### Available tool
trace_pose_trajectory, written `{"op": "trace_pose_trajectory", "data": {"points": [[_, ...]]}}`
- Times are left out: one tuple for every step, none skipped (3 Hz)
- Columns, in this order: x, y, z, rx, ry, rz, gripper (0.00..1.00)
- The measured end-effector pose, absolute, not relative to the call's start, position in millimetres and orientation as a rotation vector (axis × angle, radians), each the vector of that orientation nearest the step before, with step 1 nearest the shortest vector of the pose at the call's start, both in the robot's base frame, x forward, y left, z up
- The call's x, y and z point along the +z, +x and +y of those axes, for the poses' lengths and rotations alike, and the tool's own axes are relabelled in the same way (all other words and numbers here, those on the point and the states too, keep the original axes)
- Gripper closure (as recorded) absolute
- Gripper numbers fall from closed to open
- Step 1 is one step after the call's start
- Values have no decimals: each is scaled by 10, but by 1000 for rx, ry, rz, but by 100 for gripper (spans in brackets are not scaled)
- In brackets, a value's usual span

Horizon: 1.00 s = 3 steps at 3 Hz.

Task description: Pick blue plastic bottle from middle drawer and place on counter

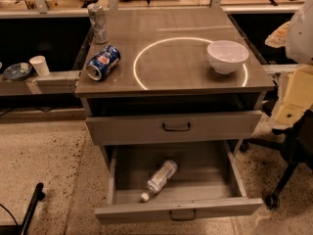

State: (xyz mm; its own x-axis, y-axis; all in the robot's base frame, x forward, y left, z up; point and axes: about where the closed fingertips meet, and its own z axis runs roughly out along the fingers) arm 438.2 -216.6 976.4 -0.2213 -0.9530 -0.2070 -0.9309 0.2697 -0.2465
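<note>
Far off to the left of the end effector, a dish [16,71] and a paper cup [39,65] are sitting on a low ledge [56,77] beside the cabinet. Coming closer, a silver can [98,22] is standing upright at the desk's [161,26] back left edge. In front of it a blue can [103,62] is lying on its side near the front left corner, just outside the bright circle [134,62].

Well below the end effector and to its left, the drawer [205,177] is hanging pulled out, and the bottle [159,179] is lying on its side inside. It is resting at a slant, its white cap pointing toward the drawer front. Above it the upper drawer [132,129] is sitting only slightly out.

A white bowl [227,56] is resting on the right side of the circle, and it is the thing nearest the end effector, just to its left and a little lower.

The end effector [279,33] is hanging at the right edge of the scene, off the desk's right side and above desk height, sticking out from the white arm [302,28]. It is fully open and is not holding anything. Below it, a black chair [288,173] is standing on the floor.
</note>
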Motion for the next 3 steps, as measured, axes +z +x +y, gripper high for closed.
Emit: {"op": "trace_pose_trajectory", "data": {"points": [[9764,4382,-2166,-99,-1724,2231,0],[9638,4467,-2018,-94,-1787,2197,0],[9167,4703,-1609,-162,-1981,2097,0]]}}
